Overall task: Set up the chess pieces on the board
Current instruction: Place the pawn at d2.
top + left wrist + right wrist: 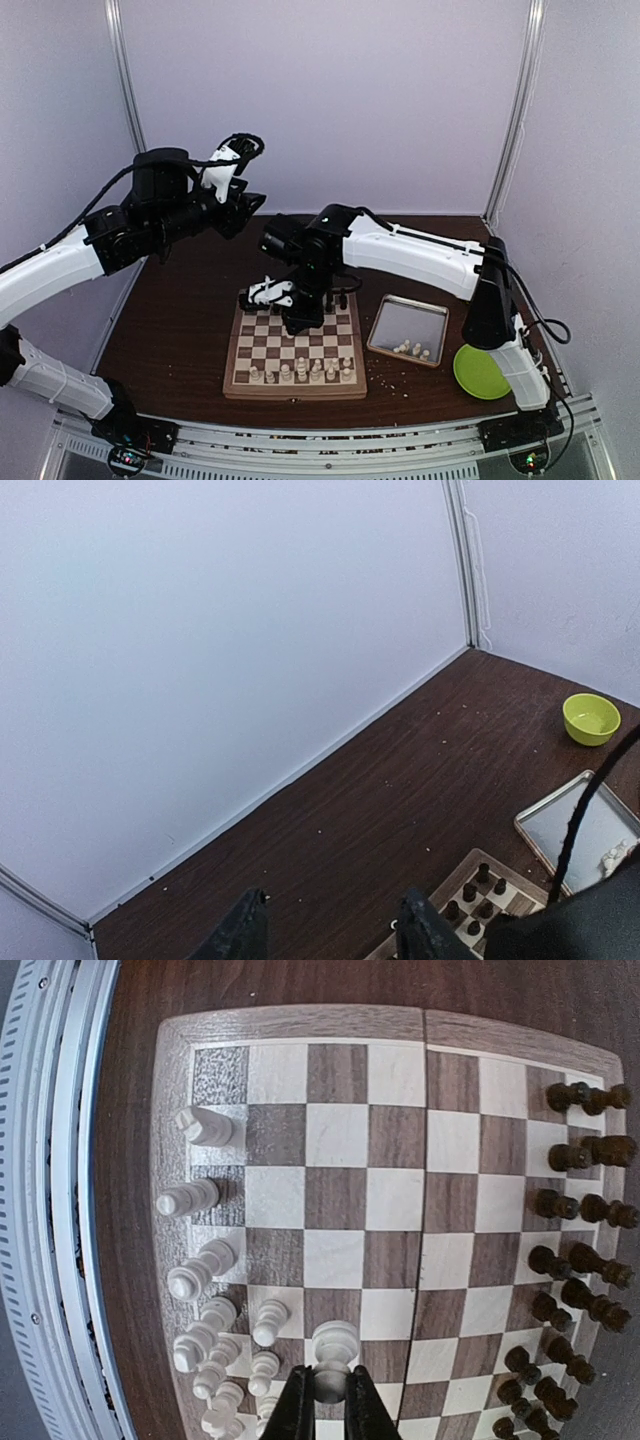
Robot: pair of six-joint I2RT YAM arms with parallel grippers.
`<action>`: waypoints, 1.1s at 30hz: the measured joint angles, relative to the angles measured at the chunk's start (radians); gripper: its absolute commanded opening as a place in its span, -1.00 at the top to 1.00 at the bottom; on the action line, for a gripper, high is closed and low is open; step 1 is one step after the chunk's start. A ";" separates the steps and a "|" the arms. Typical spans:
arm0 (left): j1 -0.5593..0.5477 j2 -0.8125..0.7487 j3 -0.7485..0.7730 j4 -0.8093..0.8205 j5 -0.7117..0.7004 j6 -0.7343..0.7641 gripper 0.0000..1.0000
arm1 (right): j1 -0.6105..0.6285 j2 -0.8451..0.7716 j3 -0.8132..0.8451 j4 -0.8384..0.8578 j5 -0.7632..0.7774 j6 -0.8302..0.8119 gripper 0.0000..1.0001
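The wooden chessboard point(295, 350) lies on the dark table and fills the right wrist view point(400, 1220). Several cream chess pieces point(300, 372) stand along its near rows; they also show in the right wrist view point(205, 1305). Dark pieces point(575, 1220) line the far rows. My right gripper point(330, 1388) is shut on a cream pawn point(333, 1348) and holds it over the board; in the top view it point(300, 318) hangs above the board's middle. My left gripper point(330, 925) is open and empty, raised high at the back left point(245, 205).
A metal tray point(407, 330) right of the board holds several cream pieces point(413, 349). A green bowl point(482, 371) sits at the right front, and another at the right back, seen in the left wrist view point(591, 718). Pale crumbs dot the table. White walls enclose the back and sides.
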 measured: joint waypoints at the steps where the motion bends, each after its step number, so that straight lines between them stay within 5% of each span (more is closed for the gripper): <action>1: 0.000 0.000 0.000 0.000 0.000 0.000 0.10 | 0.008 0.010 0.005 -0.005 0.000 0.000 0.88; 33: 0.000 0.000 0.000 -0.003 0.005 0.007 0.09 | 0.064 0.149 0.066 -0.023 0.002 0.029 0.84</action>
